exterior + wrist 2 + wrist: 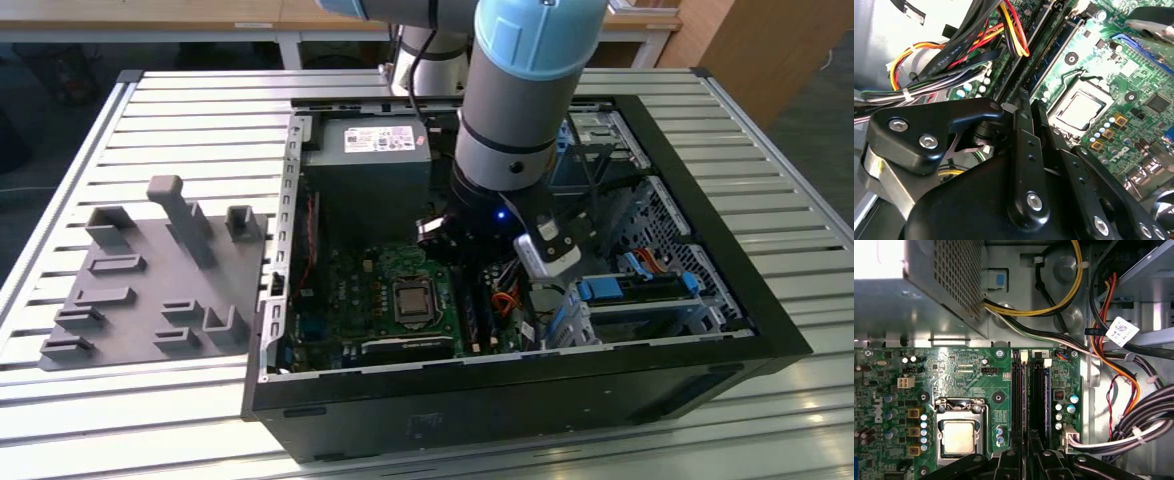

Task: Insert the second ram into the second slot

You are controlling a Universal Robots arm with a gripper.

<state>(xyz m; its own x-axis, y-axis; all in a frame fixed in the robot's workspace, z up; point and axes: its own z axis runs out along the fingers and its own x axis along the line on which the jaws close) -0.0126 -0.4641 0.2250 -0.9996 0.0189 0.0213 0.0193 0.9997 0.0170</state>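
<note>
You are looking at the grey and light-blue robot arm (514, 110) reaching down into the open black computer case (747, 300), which is lying on a slatted white metal table (174, 110); the black gripper (1024, 452) is hanging low over the memory slots of the green motherboard (964, 375). In the first wrist view the black fingers (1006, 462) are standing close together in line with the dark upright stick (1037, 395) seated in the long slots, beside the silver processor socket (960, 432), but you cannot tell whether this stick is the second ram or whether the jaws are clamped on it. In the second wrist view the fingertips (1021, 107) are sitting at the end of the slot rows (1054, 45), next to the bundle of yellow, red and black cables (954, 55). At the exterior view's left, a grey plastic fixture plate (154, 285) is resting on the table, right beside the case
</note>
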